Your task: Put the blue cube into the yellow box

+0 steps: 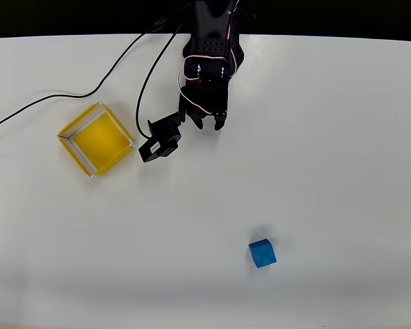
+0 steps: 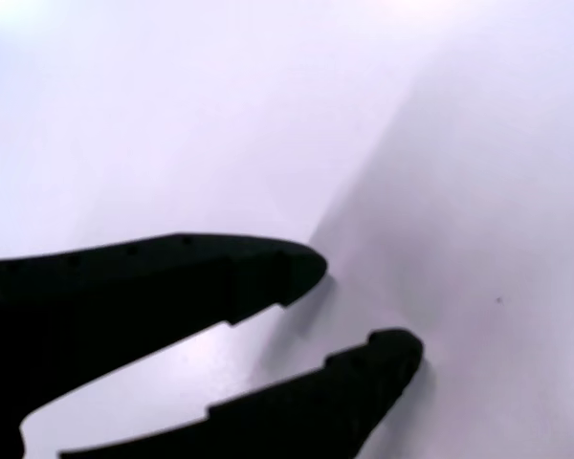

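Observation:
The blue cube sits alone on the white table, low and right of centre in the overhead view. Over at the left stands the yellow box, turned diagonally, its yellow floor bare. My black gripper hangs near the top centre, well above the cube and to the right of the box. Its jaws stand a little apart with nothing between them. In the wrist view the gripper is over bare white tabletop, both dark fingers reaching in from the left.
A black wrist camera block juts out left of the gripper, close to the box's right corner. Black cables trail across the upper left of the table. The table's far edge runs along the top.

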Controlling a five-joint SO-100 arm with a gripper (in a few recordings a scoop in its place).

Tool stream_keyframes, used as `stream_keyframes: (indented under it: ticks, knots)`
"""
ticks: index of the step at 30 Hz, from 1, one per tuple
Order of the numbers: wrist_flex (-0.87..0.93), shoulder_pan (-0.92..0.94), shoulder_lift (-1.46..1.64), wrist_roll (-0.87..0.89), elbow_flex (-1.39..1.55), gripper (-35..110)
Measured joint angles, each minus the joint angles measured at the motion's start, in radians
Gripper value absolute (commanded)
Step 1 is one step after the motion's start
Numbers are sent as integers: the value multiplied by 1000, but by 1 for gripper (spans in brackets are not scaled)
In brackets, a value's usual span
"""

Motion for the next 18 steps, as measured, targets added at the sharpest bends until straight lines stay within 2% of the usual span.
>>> stream_keyframes:
  ticks: [14, 18]
  knots:
    - [-9, -8, -8, -34, -8, 12]
    - [-101, -11, -179, -20, -77, 18]
